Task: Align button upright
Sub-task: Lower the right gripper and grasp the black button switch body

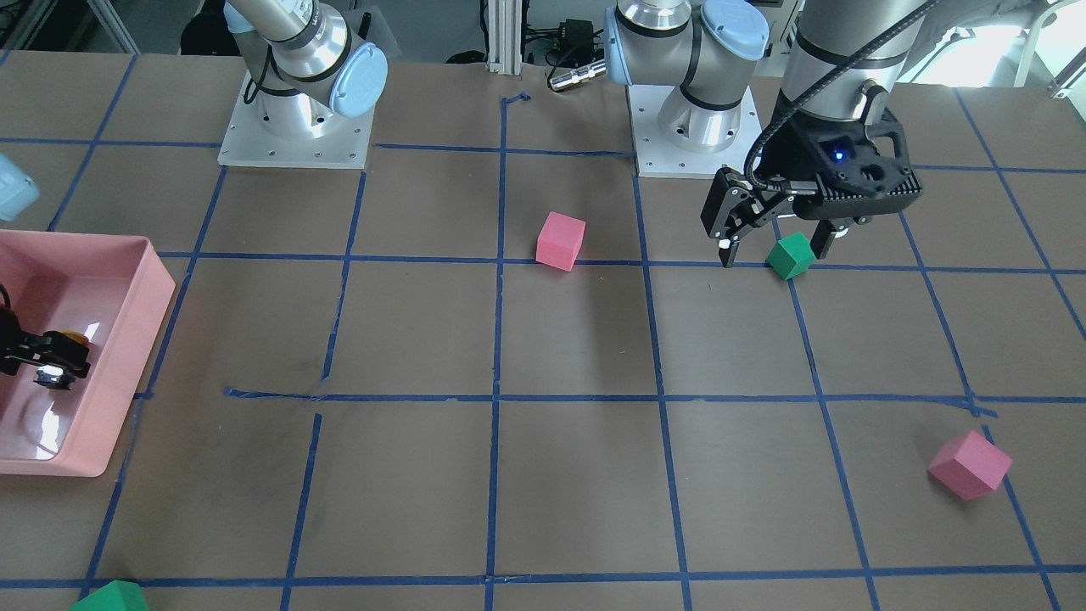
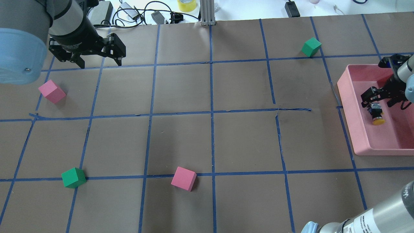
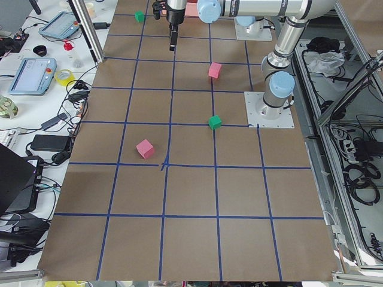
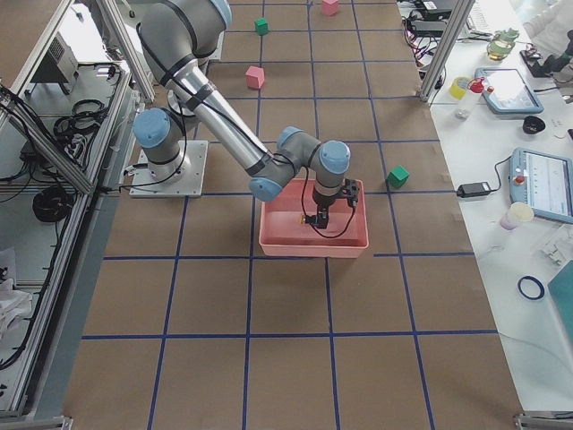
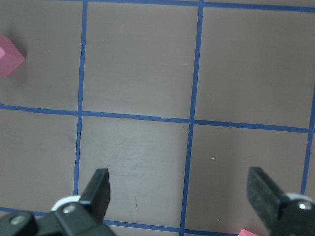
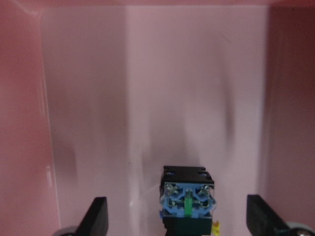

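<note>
- Since the right gripper [image 6: 178, 201] holds nothing, its fingers [image 6: 98, 216] spread wide on either side, where does the button [image 2: 375, 111] sit?
- Right between them, touching neither. From the wrist I look onto its base block [image 6: 188, 196], and only a sliver of yellow peeks out underneath. From overhead the yellow cap [image 2: 378, 121] points back toward the robot, so I judge it is lying on its side on the floor of the pink tray [image 2: 349, 106], not standing.
- So what makes a good grasp?
- Close on the black body, not the cap or the block, with the fingers square to its length so it cannot spin out. Then lift clear of the floor, turn the wrist until the cap faces up, and set the block down flat before letting go.
- Risks?
- The tray floor looks glossy, so one finger touching first may slide the button away. How high the fingers hang above it I cannot tell.
- And farther off?
- The left gripper [image 5: 181, 191] hangs over the table [image 5: 138, 69] with its fingers apart, well away from the tray, a pink cube [image 5: 7, 56] off to one side. It has no part in this step, I think.
</note>
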Robot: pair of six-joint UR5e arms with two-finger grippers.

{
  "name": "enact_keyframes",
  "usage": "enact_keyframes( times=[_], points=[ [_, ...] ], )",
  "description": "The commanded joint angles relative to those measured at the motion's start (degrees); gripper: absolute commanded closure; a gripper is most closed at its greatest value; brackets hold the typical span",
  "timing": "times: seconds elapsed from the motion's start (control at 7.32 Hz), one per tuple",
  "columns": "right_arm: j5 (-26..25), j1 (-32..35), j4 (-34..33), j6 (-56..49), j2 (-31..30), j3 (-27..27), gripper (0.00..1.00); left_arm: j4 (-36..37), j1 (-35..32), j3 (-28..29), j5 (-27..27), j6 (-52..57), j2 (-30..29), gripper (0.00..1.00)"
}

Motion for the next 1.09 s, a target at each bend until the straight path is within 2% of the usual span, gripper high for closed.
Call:
enact_keyframes(
  times=[0.0, 0.14, 0.27, 0.68, 0.96],
  points=[
    [0.19, 0.0, -0.04, 0.03, 0.09, 0.05, 0.0, 0.0, -0.09, 0.0, 0.0, -0.07, 0.0, 0.0],
    [0.01, 0.0, -0.04, 0.03, 0.09, 0.05, 0.05, 0.0, -0.09, 0.0, 0.0, -0.07, 0.0, 0.0],
    [-0.16, 0.0, 0.05, -0.06, 0.09, 0.05, 0.17, 0.0, 0.0, 0.0, 0.0, -0.07, 0.0, 0.0],
    [-1.13, -0.17, 0.58, -0.84, 0.44, 0.05, 0.75, 0.0, 0.0, 0.27, 0.26, -0.33, 0.09, 0.0],
    [-1.04, -0.18, 0.66, -1.64, -0.08, -0.13, 1.0, -0.09, 0.09, 0.7, 0.35, -0.42, 0.09, 0.0]
  ],
)
